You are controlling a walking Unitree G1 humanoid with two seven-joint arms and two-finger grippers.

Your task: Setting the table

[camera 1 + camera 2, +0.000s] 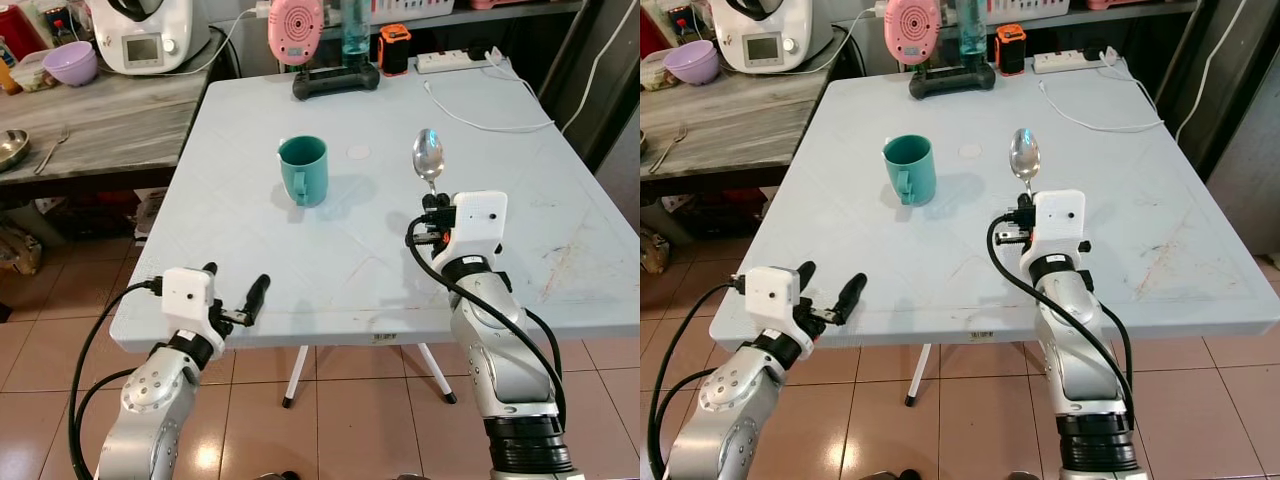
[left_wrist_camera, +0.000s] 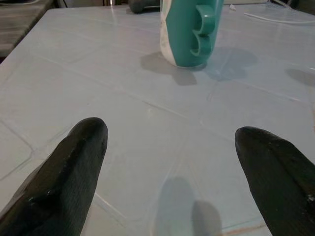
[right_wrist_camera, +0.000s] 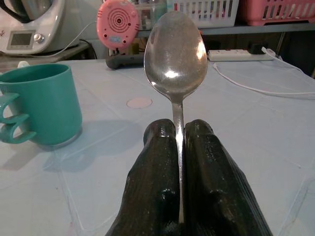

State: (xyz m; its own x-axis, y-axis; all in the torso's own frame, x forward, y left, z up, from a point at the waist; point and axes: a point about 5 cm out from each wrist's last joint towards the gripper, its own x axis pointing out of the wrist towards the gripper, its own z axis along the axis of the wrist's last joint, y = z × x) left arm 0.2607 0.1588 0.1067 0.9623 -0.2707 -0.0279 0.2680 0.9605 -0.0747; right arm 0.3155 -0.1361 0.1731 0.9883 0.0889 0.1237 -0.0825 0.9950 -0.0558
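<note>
Left eye view: pale table (image 1: 300,270) (tiled floor (image 1: 330,420) below); right claw (image 3: 179,142) pinches spoon (image 3: 175,54), left claw (image 1: 235,295) wide.

Teal mug (image 1: 303,169) upright mid-table, handle toward the robot; silver spoon (image 1: 428,157) beside it, bowl upward.

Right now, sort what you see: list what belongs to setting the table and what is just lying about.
For the job:
- spoon, clamped in the right claw
- teal mug on the light blue table
- left claw, open at the table's near edge

Lying about:
- power strip
- white cable
- pink fan
- purple bowl
</note>
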